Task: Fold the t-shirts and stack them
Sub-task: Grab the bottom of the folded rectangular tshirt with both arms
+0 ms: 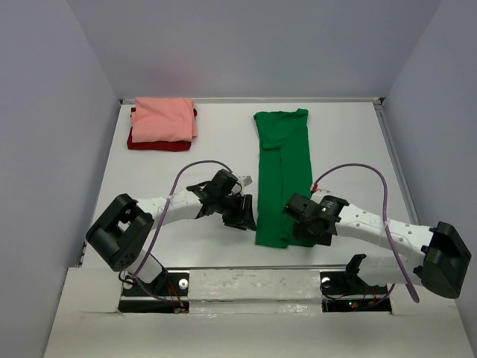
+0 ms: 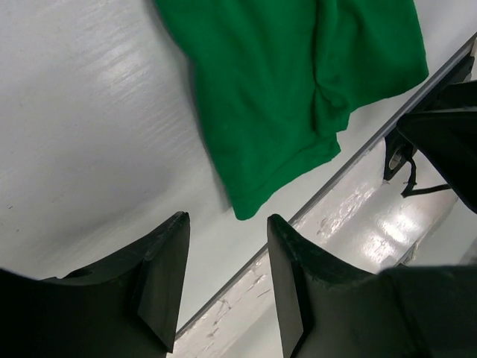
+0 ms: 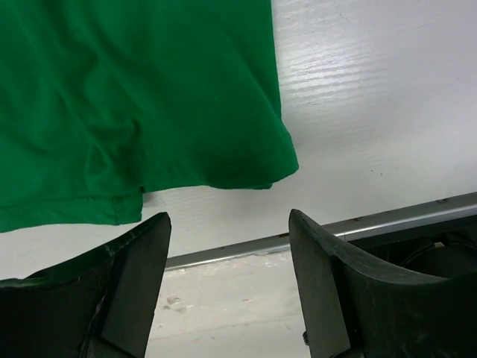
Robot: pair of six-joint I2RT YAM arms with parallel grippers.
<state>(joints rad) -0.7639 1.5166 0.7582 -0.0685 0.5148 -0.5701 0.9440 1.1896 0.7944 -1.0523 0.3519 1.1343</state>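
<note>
At the far left corner of the table (image 1: pixel 186 160) the salmon pink t-shirt (image 1: pixel 164 118) lies folded on top of the dark red t-shirt (image 1: pixel 156 143). My left claw (image 2: pixel 227 224) hangs over bare table just beside the near left corner of the green t-shirt (image 1: pixel 283 171), fingers apart with nothing between them. The green t-shirt lies as a long narrow strip down the middle. My right claw (image 3: pixel 227 220) hovers at its near right corner, fingers wide apart, gripping nothing

dark red shirt (image 1: pixel 153 145) at eleven o'clock mostly hidden under pink shirt (image 1: pixel 164 119); green shirt (image 3: pixel 134 89) cropped at both wrist views' top.
</note>
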